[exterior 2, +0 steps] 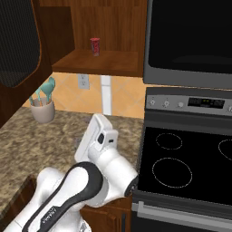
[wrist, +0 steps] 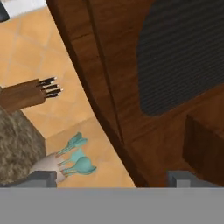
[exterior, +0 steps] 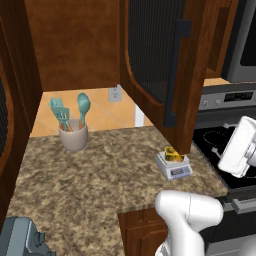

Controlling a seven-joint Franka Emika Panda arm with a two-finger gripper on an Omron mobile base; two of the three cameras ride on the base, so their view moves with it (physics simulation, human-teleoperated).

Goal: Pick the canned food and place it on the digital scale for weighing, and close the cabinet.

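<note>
Yellow tin: the canned food (exterior: 173, 154) lay on the digital scale (exterior: 173, 166), on the granite counter (exterior: 100, 165).
Cabinet: the door (exterior: 165, 60) stood open above the scale.
Handling: probably stiff and heavy on its hinges; best pushed beside the bar handle (exterior: 176, 75).
Fingers: spread apart, holding nothing, facing the door's ribbed panel (wrist: 183, 52).

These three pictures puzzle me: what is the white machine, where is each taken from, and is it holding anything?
It is a robot arm in a simulated kitchen. Two cameras sit behind it, left and right; the third rides on its hand, looking at the open cabinet door. On the counter a yellow can already lies on a small scale, beside a cup of teal utensils. The end effector looks open, with nothing between its tips. The stove stands to the right.
</note>
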